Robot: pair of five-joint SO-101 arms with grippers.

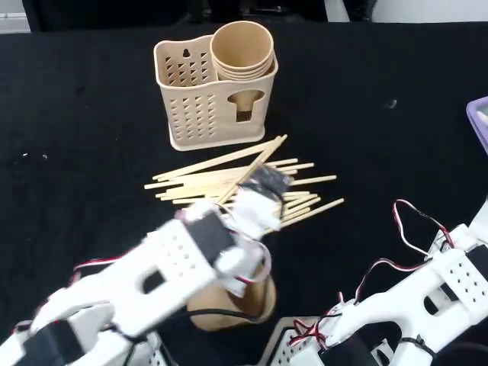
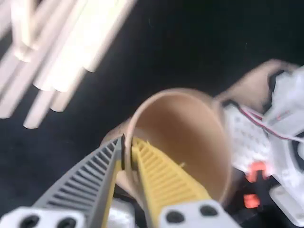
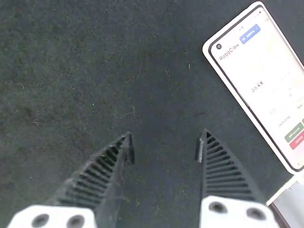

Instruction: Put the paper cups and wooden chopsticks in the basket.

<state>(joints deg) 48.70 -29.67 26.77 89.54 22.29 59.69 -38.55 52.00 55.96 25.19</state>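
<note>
Near the front of the black table [image 1: 76, 152], under the left arm, the left gripper [image 2: 127, 145] is pinching a loose paper cup [image 2: 180, 137] by its rim. One finger is sitting inside the mouth and the other is pressing on the outer wall, so the jaws are standing narrow with only the paper between them. From above, the paper cup [image 1: 252, 303] is showing just below the arm, well apart from the basket [image 1: 198, 107], which is standing at the far side with a stack of cups [image 1: 242, 49] already sitting in one compartment. Between cup and basket, the wooden chopsticks [image 1: 198, 179] are lying in a loose pile on the table. The right gripper [image 3: 164, 147] is hanging over bare cloth beside a phone [image 3: 261, 80], its jaws standing wide and holding nothing. The cup is likely weighing almost nothing, and its thin wall is probably buckling under any hard squeeze, so the rolled rim is looking like the stiffest place to hold. The chopsticks are probably light, stiff and smooth, apt to roll or slip, so gripping several across their middle is seeming safest.
</note>
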